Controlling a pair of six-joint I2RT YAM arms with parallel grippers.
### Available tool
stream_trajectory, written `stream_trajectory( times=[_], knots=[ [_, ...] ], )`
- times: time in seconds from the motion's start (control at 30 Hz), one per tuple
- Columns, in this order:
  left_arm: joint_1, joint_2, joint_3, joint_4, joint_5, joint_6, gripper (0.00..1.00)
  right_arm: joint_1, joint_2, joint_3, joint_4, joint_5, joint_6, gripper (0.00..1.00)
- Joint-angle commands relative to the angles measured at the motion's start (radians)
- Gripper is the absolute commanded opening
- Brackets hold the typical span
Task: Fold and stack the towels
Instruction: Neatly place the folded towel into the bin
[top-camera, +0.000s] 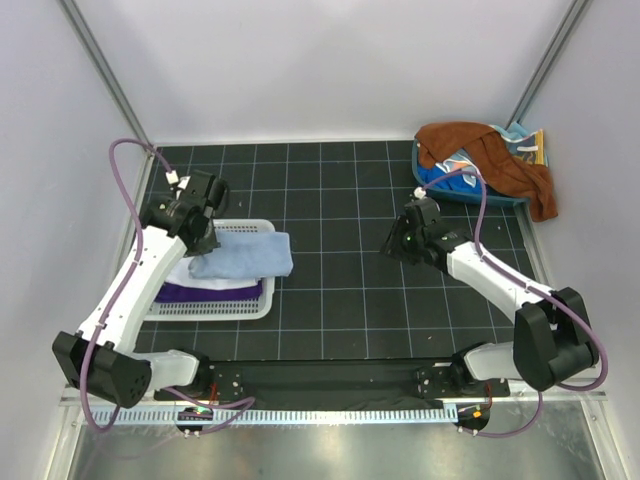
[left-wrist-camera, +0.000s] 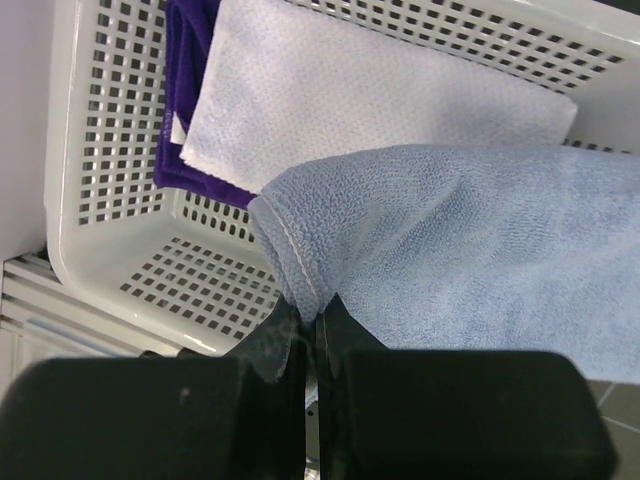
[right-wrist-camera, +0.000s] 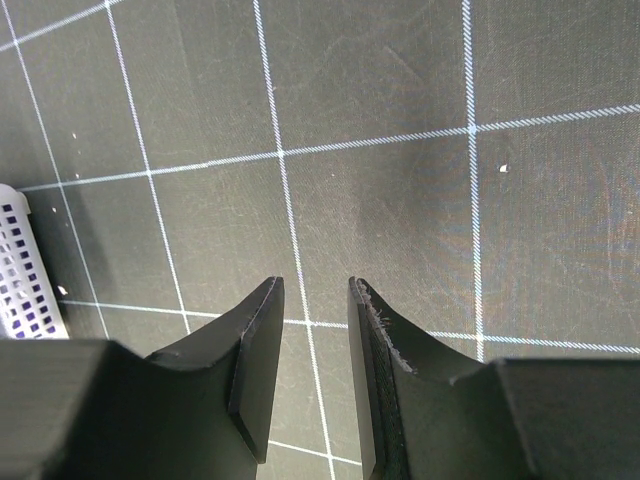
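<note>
Stacking step: I judge I am setting the folded light blue towel onto the pile in the white basket, at the left of the tabletop.
Left claw: pressed together, pinching the blue towel's hemmed corner over the basket.
Pile: inside the basket a white towel lies on a dark purple towel. The blue one lies across both, its end reaching past the basket's right rim.
Right claw: spread partway, holding nothing, above bare tabletop near the middle.
Left to fold: a rust-brown towel is draped over a blue bin at the far right, with more cloth under it.
Next move: by my judgement, letting go and lifting away without dragging the corner, then squaring the overhanging end.
Hard to make out: my left fingertips vanish under the cloth. I cannot tell whether the pinched corner already rests on the pile, or how many cloths the bin holds.
</note>
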Motion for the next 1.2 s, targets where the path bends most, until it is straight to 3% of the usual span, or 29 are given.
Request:
stream_trajectory(
  times=[0.0, 0.37, 0.47, 0.5, 0.67, 0.83, 1.03, 1.17],
  knots=[
    [0.052, -0.018, -0.034, 0.080, -0.019, 0.049, 0.00, 0.006, 0.009, 0.019, 0.019, -0.011, -0.029, 0.39],
    [0.248, 0.107, -0.109, 0.260, 0.002, 0.143, 0.00, 0.008, 0.039, 0.018, 0.011, -0.016, -0.073, 0.39],
    [0.300, 0.158, -0.114, 0.295, 0.013, 0.164, 0.10, 0.008, 0.044, 0.019, 0.008, -0.019, -0.083, 0.39],
    [0.310, 0.182, -0.114, 0.303, 0.005, 0.164, 0.32, 0.008, 0.044, 0.022, 0.010, -0.021, -0.086, 0.39],
    [0.321, 0.176, -0.085, 0.314, -0.037, 0.164, 0.61, 0.008, 0.035, 0.028, 0.008, -0.033, -0.096, 0.39],
    [0.321, 0.141, 0.038, 0.274, 0.013, 0.167, 0.64, 0.008, 0.009, 0.030, 0.010, -0.042, -0.101, 0.40],
    [0.224, 0.065, 0.041, 0.306, 0.081, 0.112, 0.65, 0.008, -0.033, 0.044, -0.002, -0.037, -0.109, 0.44],
    [0.021, 0.014, 0.030, 0.332, 0.056, 0.045, 0.65, 0.008, -0.060, 0.068, -0.018, -0.036, -0.113, 0.45]
  ],
)
